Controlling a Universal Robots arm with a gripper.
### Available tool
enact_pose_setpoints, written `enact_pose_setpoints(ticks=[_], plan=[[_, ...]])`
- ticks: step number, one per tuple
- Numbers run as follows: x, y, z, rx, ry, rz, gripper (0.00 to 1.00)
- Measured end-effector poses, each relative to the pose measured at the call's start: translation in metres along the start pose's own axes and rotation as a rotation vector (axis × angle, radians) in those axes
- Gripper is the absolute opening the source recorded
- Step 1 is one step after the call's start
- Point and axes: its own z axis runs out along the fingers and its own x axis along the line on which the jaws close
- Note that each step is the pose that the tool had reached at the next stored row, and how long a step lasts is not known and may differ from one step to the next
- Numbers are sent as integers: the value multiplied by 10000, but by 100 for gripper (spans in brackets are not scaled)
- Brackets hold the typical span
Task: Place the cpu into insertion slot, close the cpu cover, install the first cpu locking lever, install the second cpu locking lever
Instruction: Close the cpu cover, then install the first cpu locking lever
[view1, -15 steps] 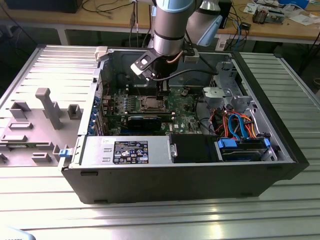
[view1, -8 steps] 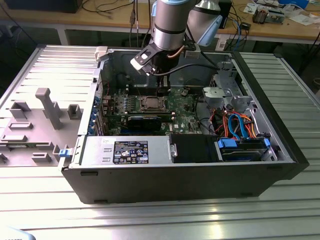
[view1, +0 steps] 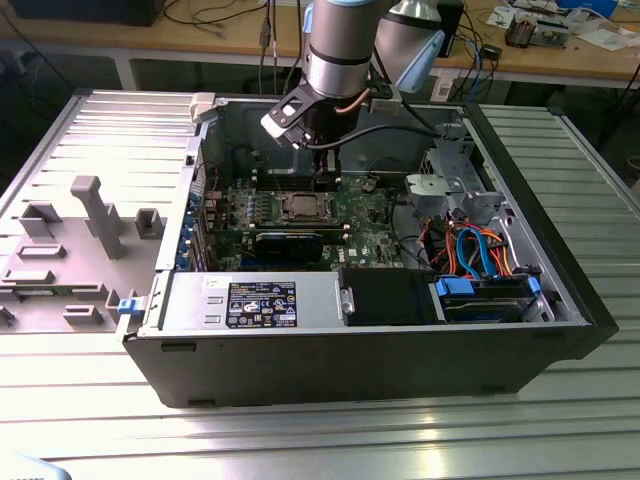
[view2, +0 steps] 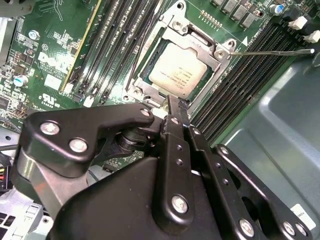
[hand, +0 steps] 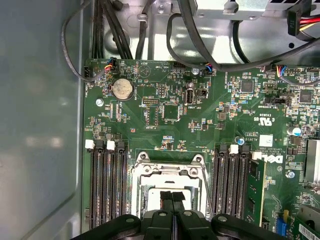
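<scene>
The pincer (hand: 173, 196) has its two black fingers pressed together with nothing between them. The tips are at one corner of the socket, and I cannot tell whether they touch the metal there. In the exterior view it reaches down from the grey arm (view1: 340, 50) into an open computer case.

Wooden tables (view1: 560, 60) run along the back of the room, strewn with cables and small gear. In front of them a metal table (view1: 300, 430) with a ribbed silver top carries the work. At the exterior view's left a grey plate (view1: 80, 230) with upright blocks lies on it. Just beside the plate is the black computer case (view1: 350, 365), lying on its side with the top open.

Inside the case, a silver power box (view1: 250, 300) with a label sits along the front wall. A bundle of blue and orange cables (view1: 470, 250) lies toward the exterior view's right. A green circuit board (hand: 165, 115) covers the case floor. Long dark memory slots (hand: 107, 185) run on both sides of the socket, and a round coin battery (hand: 122, 89) sits farther off.

The socket (view2: 141, 89) has a silver metal surround. The cover (view2: 192, 36), a thin silver frame, lies flat over it. The chip (view2: 180, 67) sits in the socket, its silvery top showing through the cover's window. A thin lever rod (view2: 272, 51) stands free, angled out over the memory slots.
</scene>
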Motion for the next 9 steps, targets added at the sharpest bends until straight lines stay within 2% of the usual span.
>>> enact_pose_setpoints(ticks=[7, 9], plan=[[0, 0, -1, 0, 1, -8, 11], [0, 0, -1, 4, -6, -146, 11]])
